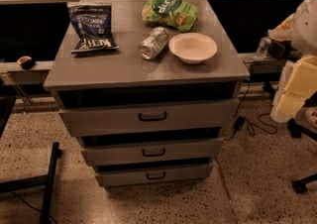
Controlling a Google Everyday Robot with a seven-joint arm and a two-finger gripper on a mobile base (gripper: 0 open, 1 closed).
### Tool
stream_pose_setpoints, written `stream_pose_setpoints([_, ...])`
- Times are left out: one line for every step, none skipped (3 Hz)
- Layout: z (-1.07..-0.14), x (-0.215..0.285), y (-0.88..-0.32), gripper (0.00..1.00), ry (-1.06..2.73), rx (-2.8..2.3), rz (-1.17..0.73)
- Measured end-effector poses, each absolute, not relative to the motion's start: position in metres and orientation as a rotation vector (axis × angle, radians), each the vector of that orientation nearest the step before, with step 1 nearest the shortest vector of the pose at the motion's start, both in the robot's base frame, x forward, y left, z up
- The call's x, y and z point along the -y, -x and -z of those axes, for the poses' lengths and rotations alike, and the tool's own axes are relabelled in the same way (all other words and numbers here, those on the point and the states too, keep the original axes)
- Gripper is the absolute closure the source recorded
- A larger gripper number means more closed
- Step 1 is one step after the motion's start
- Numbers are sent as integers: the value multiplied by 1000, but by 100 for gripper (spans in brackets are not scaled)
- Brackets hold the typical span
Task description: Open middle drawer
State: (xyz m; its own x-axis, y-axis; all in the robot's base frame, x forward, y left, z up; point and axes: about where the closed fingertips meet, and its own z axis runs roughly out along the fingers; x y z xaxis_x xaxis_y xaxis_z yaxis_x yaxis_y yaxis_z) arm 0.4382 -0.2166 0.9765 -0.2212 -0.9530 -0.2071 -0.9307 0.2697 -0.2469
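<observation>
A grey metal cabinet (pixel 99 72) with three drawers stands in the middle of the camera view. The middle drawer (pixel 109 152) has a medium-sized front with a small black bar handle (pixel 153 152). It sits between the tallest, widest drawer (pixel 99 119) above and the slimmest one (pixel 119 176) below. A dark gap shows above each front. My gripper (pixel 271 48) is at the right edge beside my pale arm (pixel 297 84), level with the cabinet top and well away from the drawer handles.
On the cabinet top lie a blue chip bag (pixel 90 26), a green chip bag (pixel 171 12), a can on its side (pixel 152 42) and a white bowl (pixel 192 47). A black stand leg (pixel 49 181) is at the left. Cables (pixel 252 121) lie at the right.
</observation>
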Motion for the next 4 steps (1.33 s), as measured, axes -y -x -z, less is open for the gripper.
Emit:
stream_pose_setpoints([-977,217,-438,0,1724,-2231,100])
stream_pose_setpoints([-933,217,-435,0,1782,-2231,-5])
stream_pose_setpoints([-859,210,-415,0,1921,-2145,-151])
stream_pose_setpoints([-810,217,-400,0,2055,-2024,-306])
